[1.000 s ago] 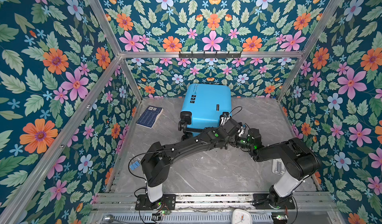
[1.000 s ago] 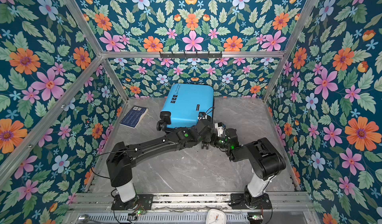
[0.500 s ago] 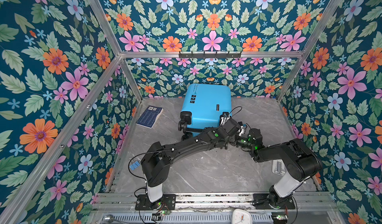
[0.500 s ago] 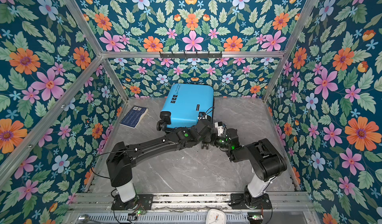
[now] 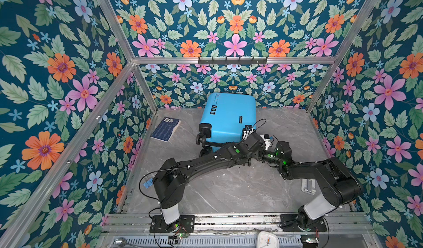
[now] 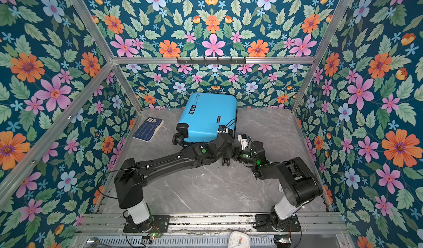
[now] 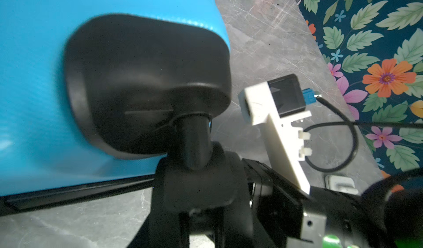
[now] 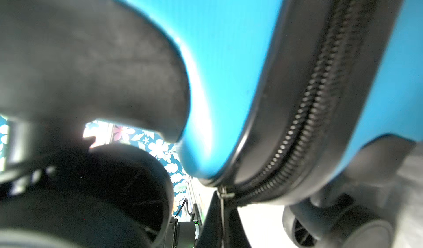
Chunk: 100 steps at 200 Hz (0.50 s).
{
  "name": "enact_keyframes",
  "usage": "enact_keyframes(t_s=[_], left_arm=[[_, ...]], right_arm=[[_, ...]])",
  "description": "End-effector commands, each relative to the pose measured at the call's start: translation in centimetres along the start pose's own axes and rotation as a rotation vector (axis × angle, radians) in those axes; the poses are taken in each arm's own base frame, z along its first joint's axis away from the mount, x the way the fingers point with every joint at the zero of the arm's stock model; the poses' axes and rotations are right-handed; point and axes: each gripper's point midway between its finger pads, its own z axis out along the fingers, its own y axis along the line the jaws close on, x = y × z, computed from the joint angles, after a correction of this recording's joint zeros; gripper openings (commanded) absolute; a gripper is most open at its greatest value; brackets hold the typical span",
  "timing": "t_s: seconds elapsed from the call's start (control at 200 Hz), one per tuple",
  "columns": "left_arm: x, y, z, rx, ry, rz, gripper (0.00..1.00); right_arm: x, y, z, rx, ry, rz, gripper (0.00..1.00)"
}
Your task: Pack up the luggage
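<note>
The luggage [image 5: 229, 118] [image 6: 208, 114], a bright-blue hard-shell case, lies closed at the back of the table. Both arms meet at its near right corner. In the left wrist view my left gripper [image 7: 196, 209] is shut around the black caster wheel [image 7: 194, 180] under the wheel housing [image 7: 146, 82]. In both top views that gripper [image 5: 255, 144] is mostly hidden under its own wrist. My right gripper [image 8: 223, 214] [image 5: 263, 154] is shut on the metal zipper pull [image 8: 223, 195] at the end of the black zipper [image 8: 297, 132], which is closed.
A flat dark-blue folded item [image 5: 166, 129] lies left of the luggage by the left wall. A small white object [image 5: 307, 186] sits near the right arm's base. A white clock [image 5: 266, 240] is at the front edge. Floral walls enclose the table.
The right gripper's jaws have closed onto the zipper pull. Both arms have shifted a little; the luggage stays about where it was.
</note>
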Motion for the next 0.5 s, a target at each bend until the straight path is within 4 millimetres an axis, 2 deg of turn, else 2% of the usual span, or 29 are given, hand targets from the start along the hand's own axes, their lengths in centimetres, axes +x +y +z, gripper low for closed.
enact_keyframes(t_s=[0.0,0.495], left_arm=[[-0.7,1.7,-0.9,-0.052,-0.036,0.014,0.0],[-1.2,3.9,-2.7,-0.077,-0.068,-0.005,0.0]], right_arm=[[-1.0,-1.6,-0.9,0.09,-0.073,0.008,0.0],[-0.6,-2.6,-3.6,0.218,-0.126,-0.004,0.0]])
